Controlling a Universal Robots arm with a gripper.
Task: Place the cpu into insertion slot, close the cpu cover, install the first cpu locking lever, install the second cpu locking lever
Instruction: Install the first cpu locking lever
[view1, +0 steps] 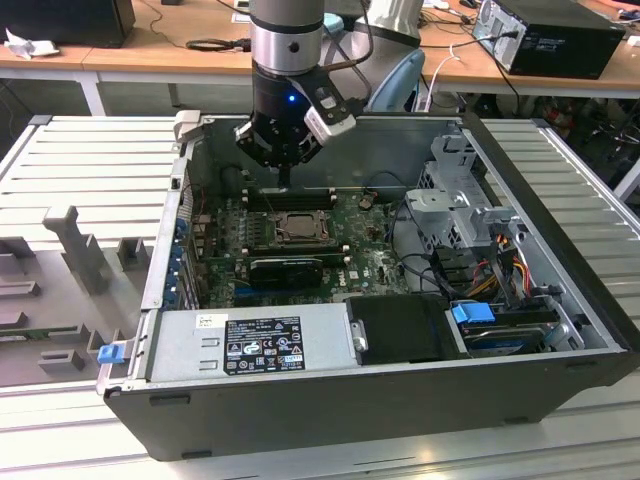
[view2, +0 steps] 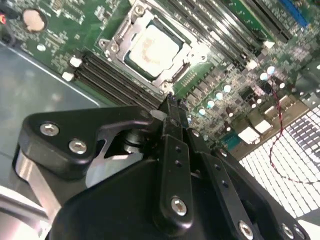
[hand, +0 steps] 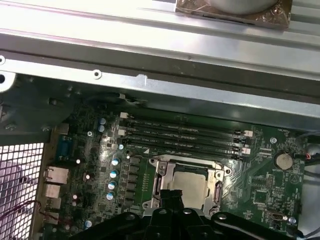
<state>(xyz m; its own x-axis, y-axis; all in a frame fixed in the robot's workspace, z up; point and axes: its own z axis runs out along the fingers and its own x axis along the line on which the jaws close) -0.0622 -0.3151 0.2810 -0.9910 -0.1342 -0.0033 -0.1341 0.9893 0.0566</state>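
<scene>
Nearest my second wrist view's lens, the fingers (view2: 172, 135) press together on nothing (beyond them the cpu (view2: 152, 50) lies framed by the cpu cover (view2: 116, 35)). First wrist view: I see the cpu (hand: 191, 184) again. Exterior view: the fingers (view1: 285, 180) hover near the insertion slot (view1: 291, 228).

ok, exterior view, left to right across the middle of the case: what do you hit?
Grey fixture blocks → blue card-slot clips → cpu, seated on the board → metal drive cage → case side wall.
</scene>
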